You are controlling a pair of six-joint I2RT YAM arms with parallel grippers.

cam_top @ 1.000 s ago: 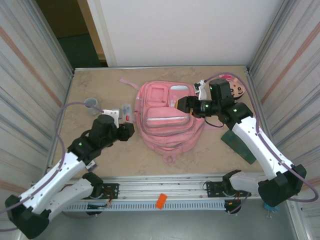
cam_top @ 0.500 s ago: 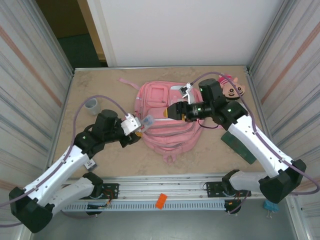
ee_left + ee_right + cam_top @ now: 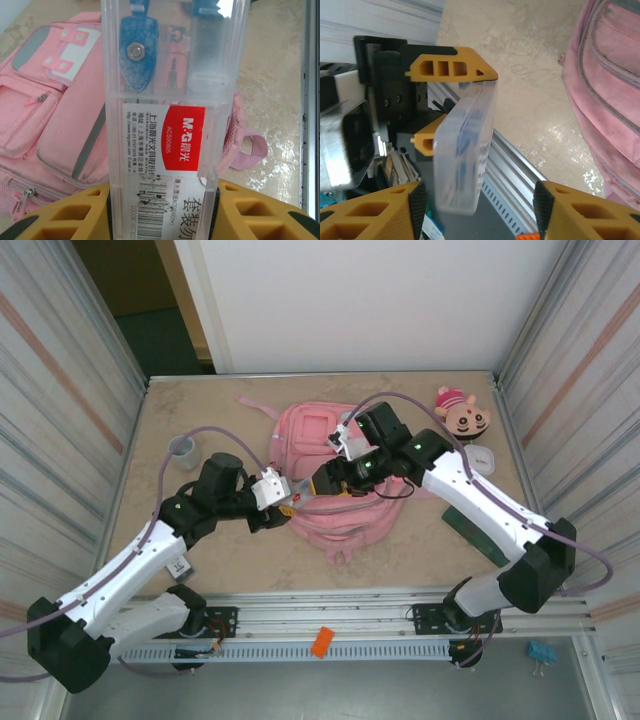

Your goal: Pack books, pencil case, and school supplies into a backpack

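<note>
Starting far out to the left of the left gripper [image 3: 286, 496], a grey cup [image 3: 182, 448] is standing on the table [image 3: 200, 400], well apart from the action. The left gripper is clamping a clear plastic case [image 3: 165, 100] by its near end, yellow fingers [image 3: 75, 215] pressing on both long sides. The case is pointing straight out ahead of it.

The left wrist camera is showing the case's label nicely: a red panel with "M&G" in white beside two Chinese characters, and what looks like "ACS90805" under it. To the left of that a white panel is carrying lines of Chinese print too fine to read. A barcode and larger Chinese characters are sitting nearest the fingers. Inside the case, a blue piece with a metal nut is showing through.

The right gripper [image 3: 477, 192] is facing the left one head-on. Its jaws are standing wide, and the case's far end is poking in between them, closer to one finger [image 3: 380, 210] than the other, with no grip showing.

The backpack [image 3: 350, 520] is lying flat right beneath and beyond both grippers. Farther right, a plush head [image 3: 463, 414] and a white box [image 3: 479, 458] are resting well apart from either gripper.
</note>
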